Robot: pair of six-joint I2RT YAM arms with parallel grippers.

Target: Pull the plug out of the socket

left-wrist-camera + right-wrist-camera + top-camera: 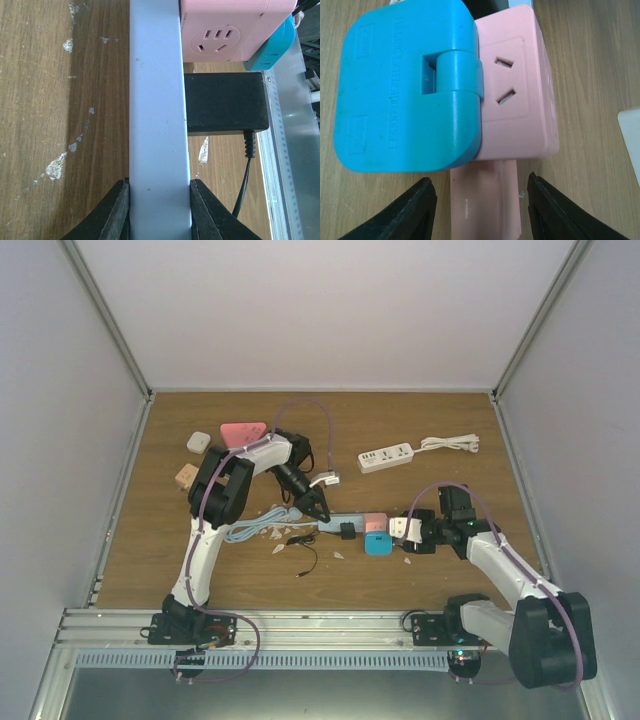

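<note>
The jaws of my left gripper [159,210] are shut tight on the strip [159,100], which anchors it. The jaws of my right gripper [480,200] stand wide open and empty, with the blue plug [407,90] and the pink cube [517,85] just ahead of them. I fear they may clamp both together, or that the strip slips out when I pull. The raised writing on the plug I cannot read.

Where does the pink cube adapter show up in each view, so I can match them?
Top external: pink adapter at the centre, on the power strip.
Left wrist: top right corner, above the black adapter.
Right wrist: centre right.
Shared landmark: the blue adapter touching it, visible in all three.
</note>
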